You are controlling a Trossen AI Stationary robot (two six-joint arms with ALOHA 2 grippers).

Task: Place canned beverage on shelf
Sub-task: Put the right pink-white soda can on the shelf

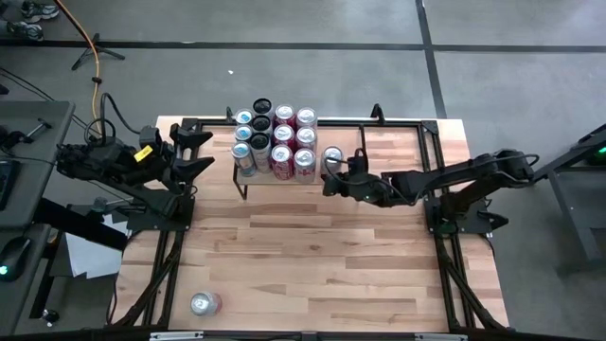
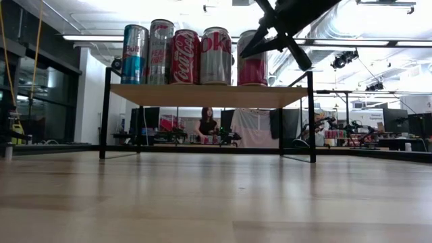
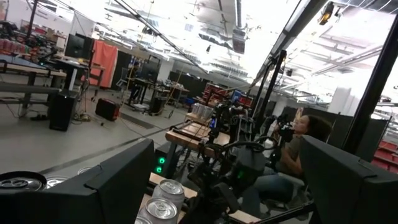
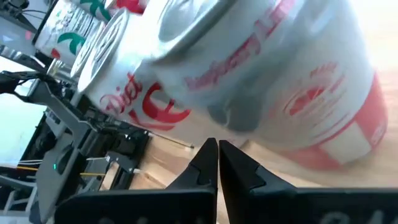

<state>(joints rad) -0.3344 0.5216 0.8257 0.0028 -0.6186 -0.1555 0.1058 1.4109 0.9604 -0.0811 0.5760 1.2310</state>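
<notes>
The shelf [image 2: 202, 95] is a wood plank on black rod legs at the table's far middle. Several cans [image 1: 275, 142] stand on it in rows. At their right end stands a white-and-red canned beverage [image 1: 332, 154] [image 4: 292, 81], upright on the plank. My right gripper [image 1: 327, 176] [image 4: 217, 147] is shut, slanting down from the right, close against that can's near side. My left gripper [image 1: 189, 152] [image 3: 230, 193] hangs open above the table's left edge, holding nothing. My right gripper's shut fingertips [image 4: 208, 152] stand right at the lower side wall [image 4: 249, 134] of the white-and-red can, coming from the table's right and near side. I cannot tell whether they touch it. The can stands upright on the shelf.
Another can [image 1: 204, 303] sits on the table near its front left corner. Black frame rods [image 1: 436, 199] run along both table sides. Bare tabletop [image 1: 312, 256] spreads in front of the shelf. A person [image 2: 206, 125] sits in the room beyond.
</notes>
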